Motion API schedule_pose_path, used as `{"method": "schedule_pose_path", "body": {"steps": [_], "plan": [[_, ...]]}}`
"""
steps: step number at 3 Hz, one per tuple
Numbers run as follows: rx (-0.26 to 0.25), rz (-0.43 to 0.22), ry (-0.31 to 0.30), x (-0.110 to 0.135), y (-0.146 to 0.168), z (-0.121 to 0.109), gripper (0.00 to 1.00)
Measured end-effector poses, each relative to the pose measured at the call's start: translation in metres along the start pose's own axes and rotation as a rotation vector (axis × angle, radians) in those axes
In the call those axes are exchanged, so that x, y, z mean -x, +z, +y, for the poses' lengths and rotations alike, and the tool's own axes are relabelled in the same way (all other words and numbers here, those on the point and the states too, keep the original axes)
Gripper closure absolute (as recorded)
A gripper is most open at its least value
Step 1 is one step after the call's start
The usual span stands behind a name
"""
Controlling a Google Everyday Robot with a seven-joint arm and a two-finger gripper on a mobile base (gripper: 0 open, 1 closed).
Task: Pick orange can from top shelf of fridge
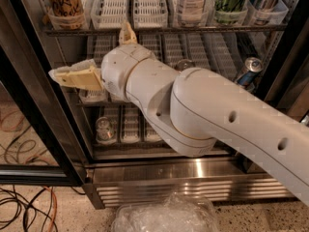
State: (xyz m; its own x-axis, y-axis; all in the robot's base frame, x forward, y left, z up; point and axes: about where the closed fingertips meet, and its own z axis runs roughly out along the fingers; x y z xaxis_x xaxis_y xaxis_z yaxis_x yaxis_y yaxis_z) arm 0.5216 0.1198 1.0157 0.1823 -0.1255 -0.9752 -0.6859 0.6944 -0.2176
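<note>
Left of centre, the gripper (90, 50) hangs with fingers wide and empty, below the orange can (63, 4) on the top shelf (193, 28).

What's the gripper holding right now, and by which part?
Nothing. The gripper is open and empty, just below the top shelf. The orange can stands untouched on that shelf, above the gripper and to the left.

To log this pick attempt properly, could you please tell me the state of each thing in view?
Orange can: upright, far left on the top shelf, not held.
Tool: open, empty, below the can at the height of the middle rack.
Fridge: door open.
Blue-and-silver can: tilted, right end of the middle rack.
</note>
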Motion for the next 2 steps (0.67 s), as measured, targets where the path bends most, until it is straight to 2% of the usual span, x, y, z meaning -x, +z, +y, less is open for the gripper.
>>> {"method": "schedule_pose_path", "body": {"steps": [1,2], "plan": [[0.045,-0.037,-0.012,0.005,0.012,0.026,0.0],[0.044,-0.08,-0.006,0.007,0.017,0.055,0.0]]}}
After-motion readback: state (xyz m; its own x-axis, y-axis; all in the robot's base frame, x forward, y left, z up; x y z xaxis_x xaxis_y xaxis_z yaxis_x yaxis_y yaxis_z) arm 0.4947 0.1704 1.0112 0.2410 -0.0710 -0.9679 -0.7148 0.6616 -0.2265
